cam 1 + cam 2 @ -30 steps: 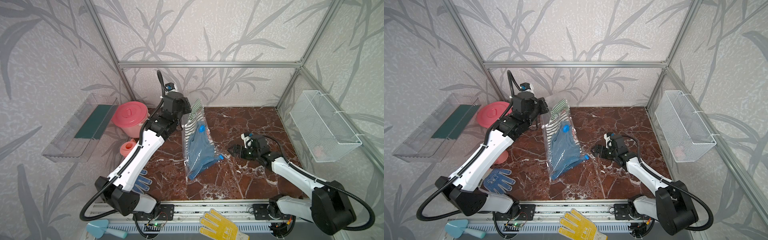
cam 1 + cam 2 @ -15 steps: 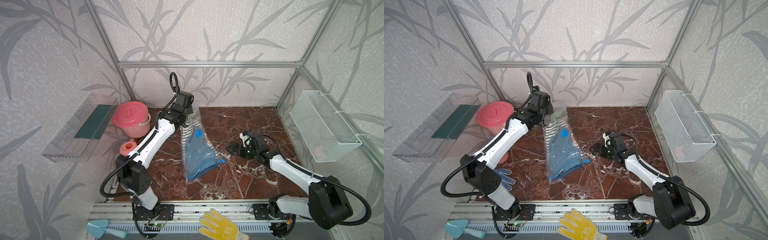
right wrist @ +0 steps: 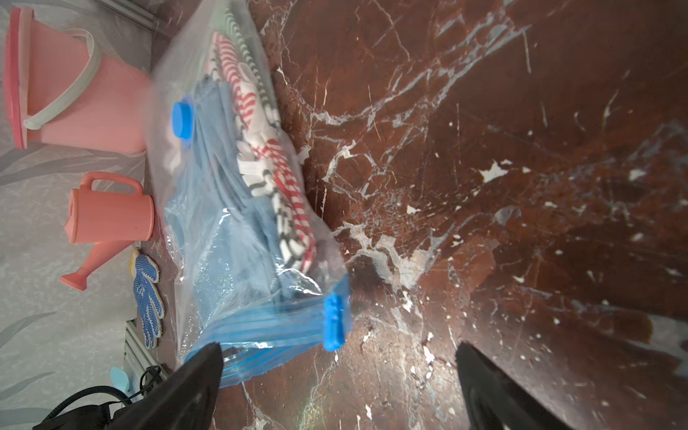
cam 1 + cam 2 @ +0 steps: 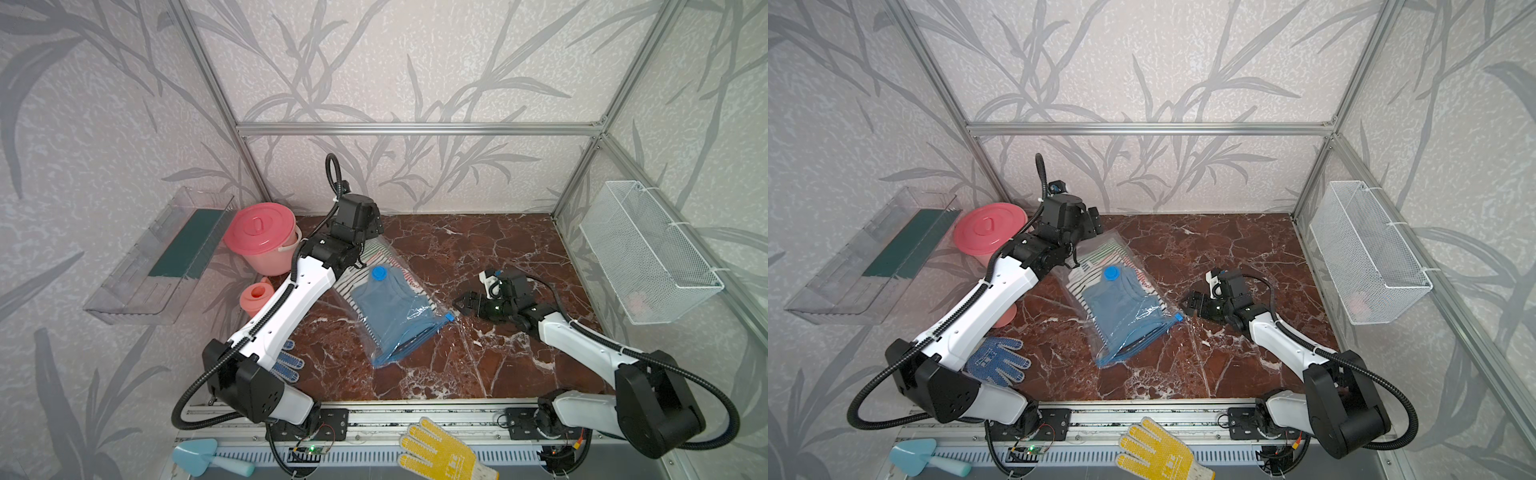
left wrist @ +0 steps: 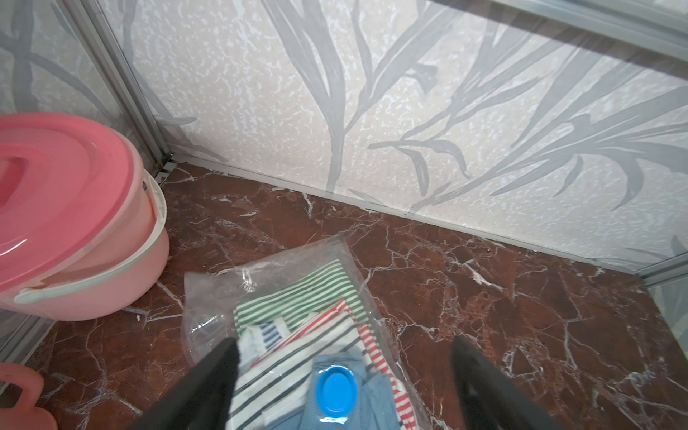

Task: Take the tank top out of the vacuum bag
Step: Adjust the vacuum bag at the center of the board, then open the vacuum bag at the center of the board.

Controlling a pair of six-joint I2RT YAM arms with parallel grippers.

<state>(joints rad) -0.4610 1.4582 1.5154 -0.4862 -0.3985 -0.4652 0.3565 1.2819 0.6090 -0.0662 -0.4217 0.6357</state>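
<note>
The vacuum bag [image 4: 409,332] [image 4: 1133,338] lies flat on the marble table, its blue valve cap [image 4: 378,273] [image 5: 337,389] up and its blue zip strip [image 3: 260,331] at the near end. Inside lie a folded blue garment [image 4: 386,303] and a striped one [image 5: 294,298]; I cannot tell which is the tank top. My left gripper [image 4: 372,230] [image 5: 345,340] hovers open over the bag's far end, holding nothing. Open too, my right gripper [image 4: 457,303] [image 3: 338,346] sits low just right of the zip's blue slider [image 3: 335,322], apart from it.
A lidded pink bucket [image 4: 259,232] and a pink watering can [image 4: 255,293] stand at the back left. A blue-dotted glove [image 4: 996,361] lies under my left arm. A wire basket [image 4: 648,257] hangs on the right wall, a clear tray [image 4: 162,257] on the left.
My left gripper has opened and let go of the bag's far end. The bag, hanging tilted before, has come down flat on the table. The right gripper has hardly moved.
</note>
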